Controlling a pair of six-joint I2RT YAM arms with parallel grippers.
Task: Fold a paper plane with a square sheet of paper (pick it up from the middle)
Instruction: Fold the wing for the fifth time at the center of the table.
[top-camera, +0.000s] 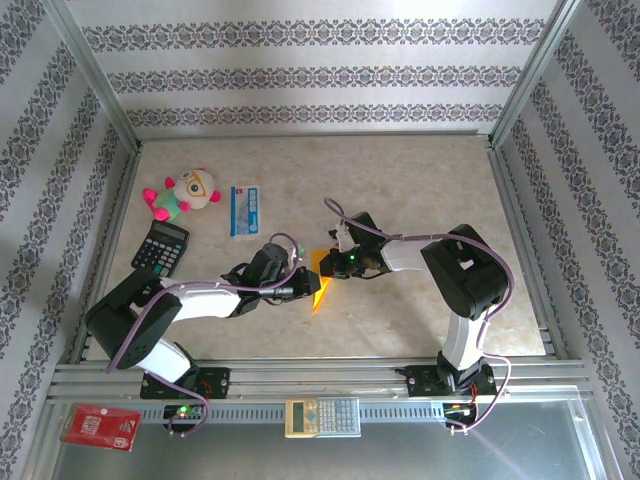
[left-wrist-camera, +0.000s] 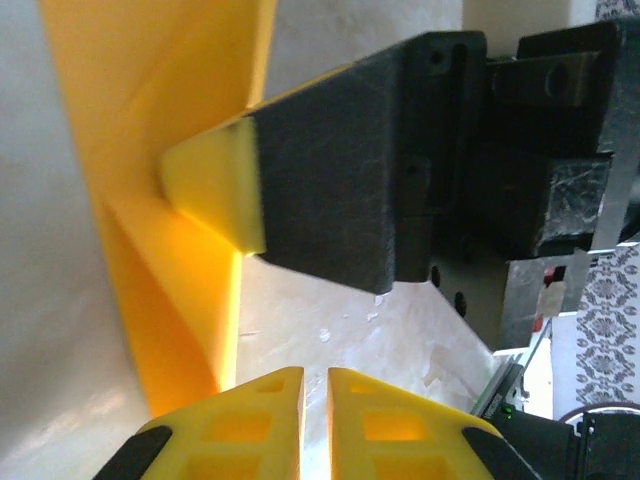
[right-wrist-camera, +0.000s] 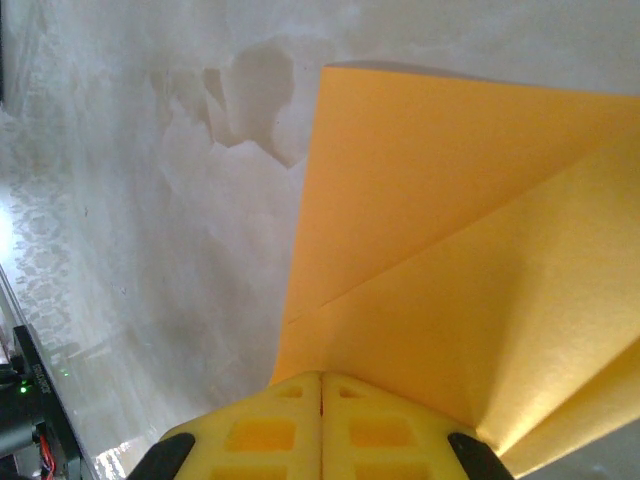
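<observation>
Paper (right-wrist-camera: 450, 200), folded a little with more folding left to do, was held near the middle of the counter (top-camera: 420, 180) by the tightly closed right jaws, while the left jaws were almost closed on nothing.

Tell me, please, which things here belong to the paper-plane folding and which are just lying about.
In the job: orange square sheet of paper, partly folded.

Lying about: plush toy, blue-and-white packet, black calculator, red box, beige calculator.
</observation>
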